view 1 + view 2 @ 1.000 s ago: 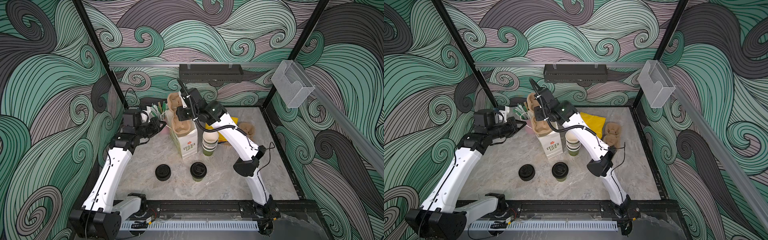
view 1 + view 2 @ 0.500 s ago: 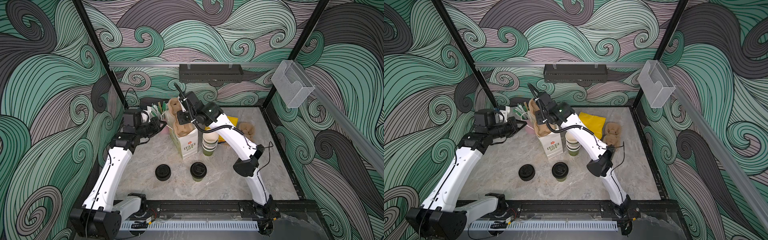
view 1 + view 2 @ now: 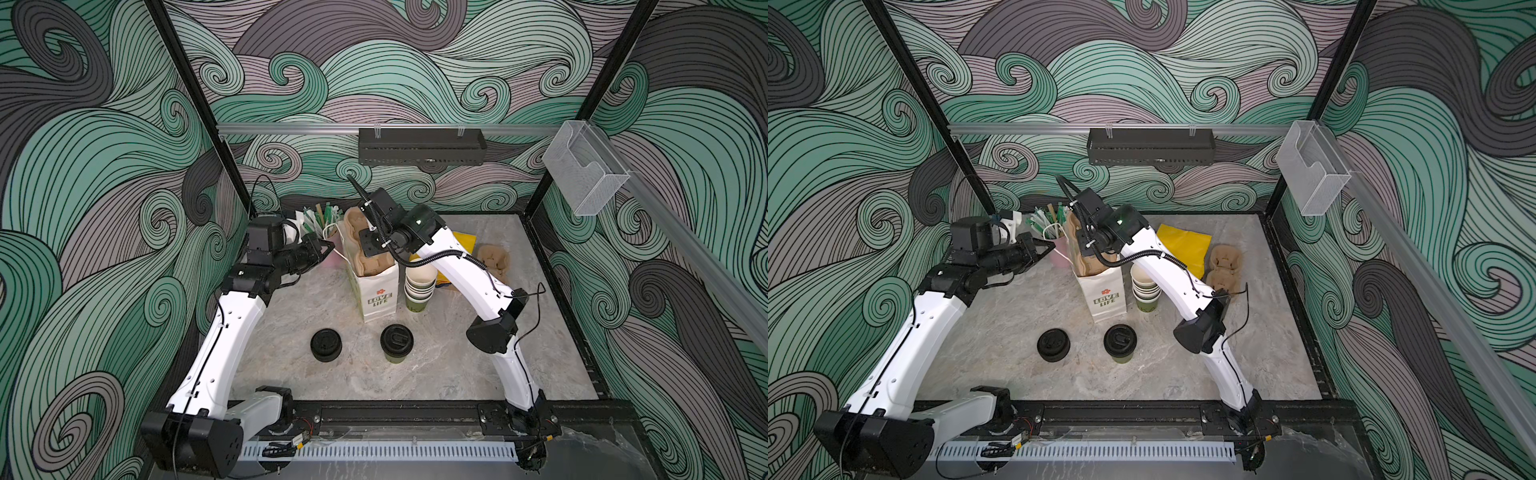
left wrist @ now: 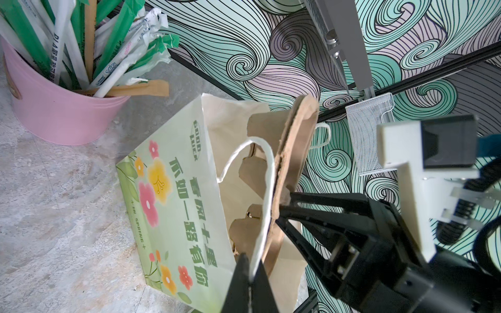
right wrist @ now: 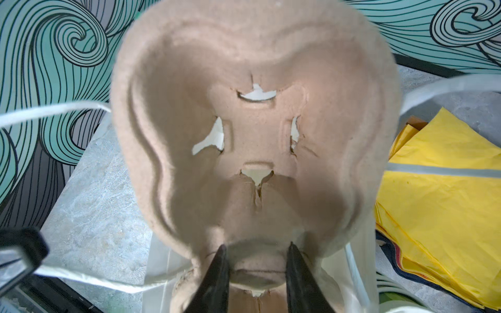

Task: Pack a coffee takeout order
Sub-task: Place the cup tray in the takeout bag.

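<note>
While left pincer (image 4: 252, 267) pinches white handle (image 4: 269, 189), right pincer (image 5: 257, 245) clamps pulp carrier (image 5: 254, 135), partly inside paper bag (image 4: 173, 189).

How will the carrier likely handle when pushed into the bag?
Probably stiff yet fragile: the carrier shows tears around its cup slots. Likely light: the right gripper holds it upright by one edge. The tall, thin bag may tip; the left gripper only holds its handle.

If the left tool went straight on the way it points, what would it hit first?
Likely the tan carrier standing in the paper bag, just beyond the string handle the left tool pinches; depth unclear.
</note>
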`<state>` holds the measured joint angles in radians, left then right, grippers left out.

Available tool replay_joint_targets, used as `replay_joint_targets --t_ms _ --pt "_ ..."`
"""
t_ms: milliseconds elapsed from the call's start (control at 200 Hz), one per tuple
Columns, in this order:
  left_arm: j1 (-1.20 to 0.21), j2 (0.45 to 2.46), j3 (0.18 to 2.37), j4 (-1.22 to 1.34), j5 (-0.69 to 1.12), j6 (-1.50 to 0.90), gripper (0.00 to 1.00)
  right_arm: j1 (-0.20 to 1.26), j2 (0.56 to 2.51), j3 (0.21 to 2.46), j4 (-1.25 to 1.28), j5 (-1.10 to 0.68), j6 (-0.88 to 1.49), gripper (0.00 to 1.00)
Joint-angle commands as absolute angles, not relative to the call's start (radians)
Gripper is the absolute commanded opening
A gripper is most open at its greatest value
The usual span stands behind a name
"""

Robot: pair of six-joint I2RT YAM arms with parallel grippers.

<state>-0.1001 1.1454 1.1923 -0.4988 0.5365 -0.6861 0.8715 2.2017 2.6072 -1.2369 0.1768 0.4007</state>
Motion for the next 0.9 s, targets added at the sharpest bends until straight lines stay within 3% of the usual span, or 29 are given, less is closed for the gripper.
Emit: replay_joint_targets --t_ms 0,575,890 --pt "-0.098 1.157 1.206 -0.472 0.557 -0.68 0.0 0.876 2.19 2.602 -1.293 0.183 0.446 0.22" --pt "-0.126 1.178 1.215 -0.458 0.543 -0.679 0.0 0.868 2.26 2.606 -1.357 0.141 0.539 0.24" --pt "-0.13 1.175 1.223 -0.474 0.537 -0.667 0.0 0.857 2.283 2.609 -1.36 0.14 0.566 0.39"
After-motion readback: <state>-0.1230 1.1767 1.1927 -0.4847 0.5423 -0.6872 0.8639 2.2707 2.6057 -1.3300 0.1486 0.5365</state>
